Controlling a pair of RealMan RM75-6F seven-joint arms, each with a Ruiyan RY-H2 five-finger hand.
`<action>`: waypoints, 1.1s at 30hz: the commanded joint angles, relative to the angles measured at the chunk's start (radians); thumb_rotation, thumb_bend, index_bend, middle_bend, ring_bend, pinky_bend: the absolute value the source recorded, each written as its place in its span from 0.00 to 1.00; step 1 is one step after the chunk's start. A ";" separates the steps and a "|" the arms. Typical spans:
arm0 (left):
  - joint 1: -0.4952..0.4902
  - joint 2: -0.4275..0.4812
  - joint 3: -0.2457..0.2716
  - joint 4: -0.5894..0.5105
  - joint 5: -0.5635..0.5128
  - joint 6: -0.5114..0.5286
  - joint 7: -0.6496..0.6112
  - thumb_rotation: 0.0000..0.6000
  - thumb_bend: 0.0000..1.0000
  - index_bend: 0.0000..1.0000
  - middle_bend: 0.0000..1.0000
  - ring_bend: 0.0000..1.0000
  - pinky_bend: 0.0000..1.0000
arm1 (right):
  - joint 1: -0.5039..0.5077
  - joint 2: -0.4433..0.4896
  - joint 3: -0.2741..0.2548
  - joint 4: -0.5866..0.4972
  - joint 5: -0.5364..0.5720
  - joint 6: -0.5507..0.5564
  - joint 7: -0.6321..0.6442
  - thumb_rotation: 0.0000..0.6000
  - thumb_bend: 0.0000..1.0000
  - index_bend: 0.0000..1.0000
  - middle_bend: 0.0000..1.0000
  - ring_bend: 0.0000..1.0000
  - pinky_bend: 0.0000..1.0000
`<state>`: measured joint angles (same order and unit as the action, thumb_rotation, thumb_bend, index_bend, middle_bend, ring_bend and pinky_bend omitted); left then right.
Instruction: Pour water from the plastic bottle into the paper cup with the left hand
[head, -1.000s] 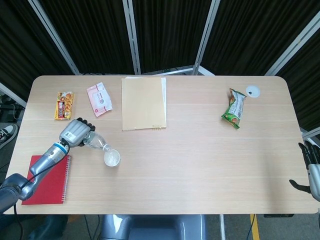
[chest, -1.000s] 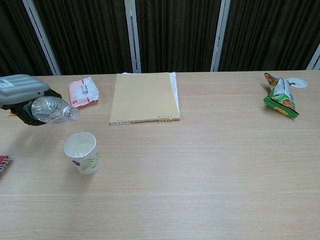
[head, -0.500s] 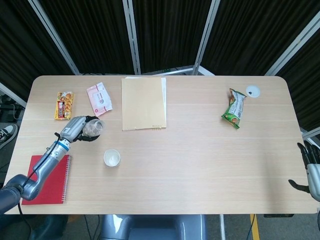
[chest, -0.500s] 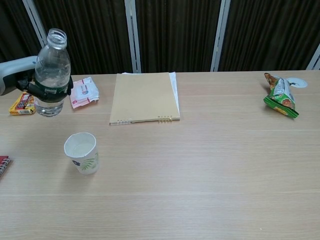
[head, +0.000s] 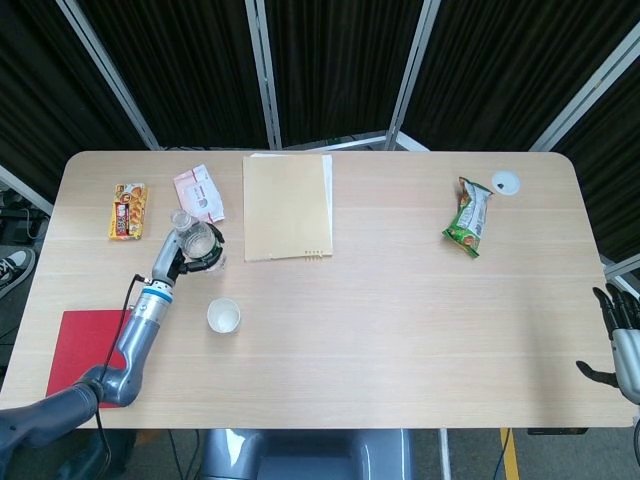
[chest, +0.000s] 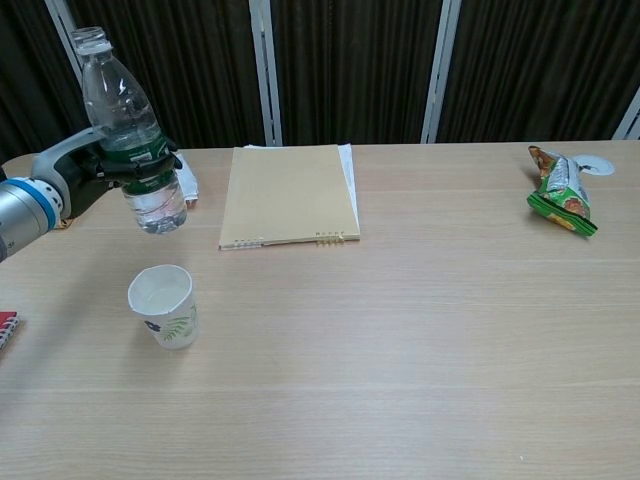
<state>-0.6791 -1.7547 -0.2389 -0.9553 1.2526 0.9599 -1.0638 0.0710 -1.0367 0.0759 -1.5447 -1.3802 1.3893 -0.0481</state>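
Gripping plastic bottle (chest: 135, 135), left robot hand (chest: 110, 165)

The left hand (chest: 112, 165) grips the plastic bottle (chest: 130, 135) around its middle — nearly upright, mouth open, held above the table (chest: 420, 330). The paper cup (chest: 164, 305) stands below, apart.

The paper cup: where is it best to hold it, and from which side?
Grip the paper cup around its side wall, probably coming from the robot's right: it stands upright with its mouth open, and the left hand holds the bottle on its other side.
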 joint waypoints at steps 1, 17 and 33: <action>0.010 -0.036 -0.025 0.034 -0.025 -0.022 -0.033 1.00 0.59 0.59 0.50 0.39 0.37 | -0.001 0.000 0.000 0.000 0.001 0.001 0.002 1.00 0.00 0.00 0.00 0.00 0.00; 0.042 -0.119 0.024 0.191 0.038 -0.039 -0.101 1.00 0.56 0.58 0.50 0.39 0.37 | 0.008 -0.006 -0.003 0.000 0.000 -0.015 -0.013 1.00 0.00 0.00 0.00 0.00 0.00; 0.048 -0.164 0.057 0.295 0.093 -0.063 -0.139 1.00 0.41 0.48 0.39 0.30 0.31 | 0.007 -0.005 -0.002 0.001 0.007 -0.016 -0.012 1.00 0.00 0.00 0.00 0.00 0.00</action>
<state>-0.6322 -1.9174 -0.1828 -0.6619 1.3435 0.8978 -1.2050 0.0784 -1.0417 0.0738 -1.5439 -1.3736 1.3730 -0.0604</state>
